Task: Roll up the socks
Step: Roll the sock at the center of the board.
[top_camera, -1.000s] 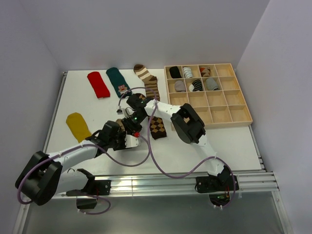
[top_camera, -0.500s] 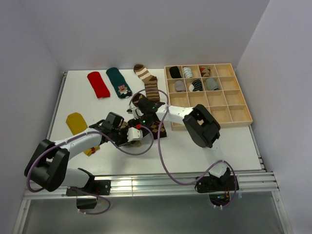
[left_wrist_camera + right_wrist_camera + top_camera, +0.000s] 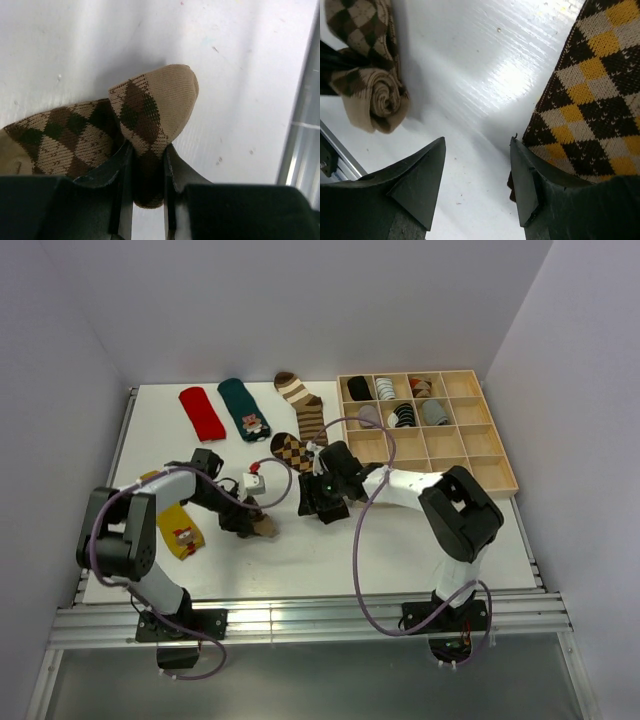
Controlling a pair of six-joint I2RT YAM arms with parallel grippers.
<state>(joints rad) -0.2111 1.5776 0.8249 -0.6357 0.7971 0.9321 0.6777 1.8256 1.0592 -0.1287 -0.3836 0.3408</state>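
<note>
Left gripper (image 3: 146, 161): jaws pressed onto a fold of the rolled argyle sock (image 3: 150, 105), with brown and tan fabric filling the gap between the fingers. The tan toe sticks out past the fingertips. The right wrist view shows a spiral roll at one end of this sock. It sits low over the table (image 3: 420, 540), left of centre and towards the near edge. Whether it touches the surface cannot be told.

Right gripper (image 3: 477, 150): jaws spread with nothing between them, only bare white table. It is near the table centre, apart from the rolled sock.

Flat argyle sock (image 3: 590, 90): brown with yellow diamonds, lying on the table just beside the right-hand finger and partly under the right arm.

Mustard sock (image 3: 180, 530): near the left edge, partly under the left arm, with a small cartoon figure on it.

Far side, left to right: red sock (image 3: 202, 412), teal sock (image 3: 243, 408), striped sock (image 3: 303, 405). All three lie flat.

Wooden tray (image 3: 468, 473): at the far right, divided into compartments. Rolled socks sit in several cells of the two far rows.
</note>
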